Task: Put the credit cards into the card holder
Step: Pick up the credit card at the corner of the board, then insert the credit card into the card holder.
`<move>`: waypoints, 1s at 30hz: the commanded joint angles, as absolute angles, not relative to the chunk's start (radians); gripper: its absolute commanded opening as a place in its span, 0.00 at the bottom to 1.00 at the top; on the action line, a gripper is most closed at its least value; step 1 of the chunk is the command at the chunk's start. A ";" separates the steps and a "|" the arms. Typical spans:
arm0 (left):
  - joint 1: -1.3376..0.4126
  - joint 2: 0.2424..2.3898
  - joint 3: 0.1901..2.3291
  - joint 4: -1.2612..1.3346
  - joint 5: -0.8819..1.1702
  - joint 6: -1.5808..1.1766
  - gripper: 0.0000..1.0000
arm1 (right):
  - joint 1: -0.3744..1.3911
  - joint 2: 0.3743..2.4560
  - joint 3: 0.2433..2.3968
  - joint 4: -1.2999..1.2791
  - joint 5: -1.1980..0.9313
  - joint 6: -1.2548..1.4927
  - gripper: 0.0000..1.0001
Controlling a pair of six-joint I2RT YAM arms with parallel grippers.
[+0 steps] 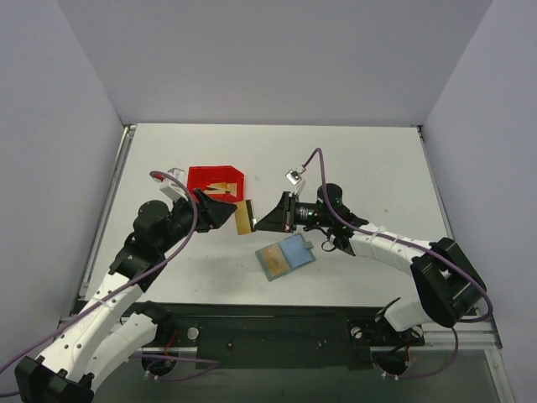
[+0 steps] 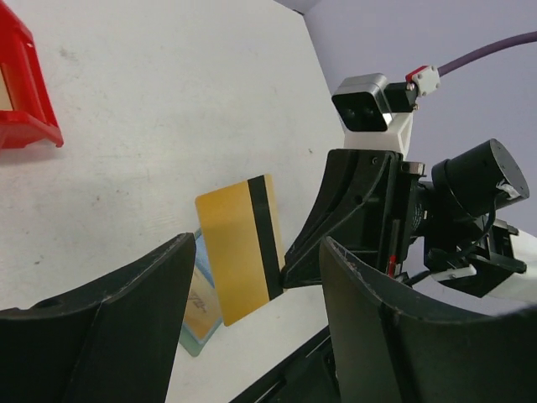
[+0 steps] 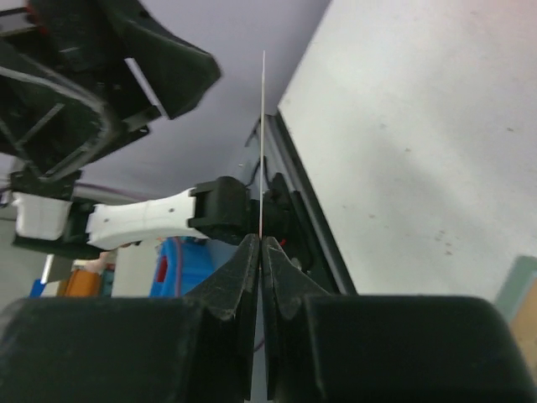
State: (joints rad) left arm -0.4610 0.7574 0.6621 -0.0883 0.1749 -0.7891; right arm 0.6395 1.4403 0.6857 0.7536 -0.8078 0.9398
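My right gripper (image 1: pixel 259 223) is shut on one edge of a gold-tan credit card (image 1: pixel 244 217) with a dark stripe and holds it upright above the table. In the left wrist view the card (image 2: pixel 239 248) stands just beyond my open left gripper (image 2: pixel 258 248), gripped by the right gripper (image 2: pixel 291 270). In the right wrist view the card (image 3: pixel 263 143) shows edge-on between the closed jaws (image 3: pixel 261 245). My left gripper (image 1: pixel 228 211) is open and empty, just left of the card. The card holder (image 1: pixel 286 258) lies open on the table, light blue inside, and also shows in the left wrist view (image 2: pixel 197 315).
A red plastic bin (image 1: pixel 216 180) with more tan cards (image 1: pixel 221 186) stands behind the left gripper; its corner shows in the left wrist view (image 2: pixel 25 92). Grey walls close off the table at the back and sides.
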 commanded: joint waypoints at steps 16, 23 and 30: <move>-0.459 0.765 0.601 0.162 0.354 -0.848 0.65 | 0.595 1.496 0.667 1.332 -0.989 1.278 0.00; -0.462 0.799 0.586 0.239 0.399 -0.888 0.42 | 0.595 1.482 0.664 1.304 -0.989 1.258 0.00; -0.469 0.805 0.578 0.252 0.399 -0.913 0.00 | 0.594 1.468 0.663 1.299 -0.992 1.232 0.13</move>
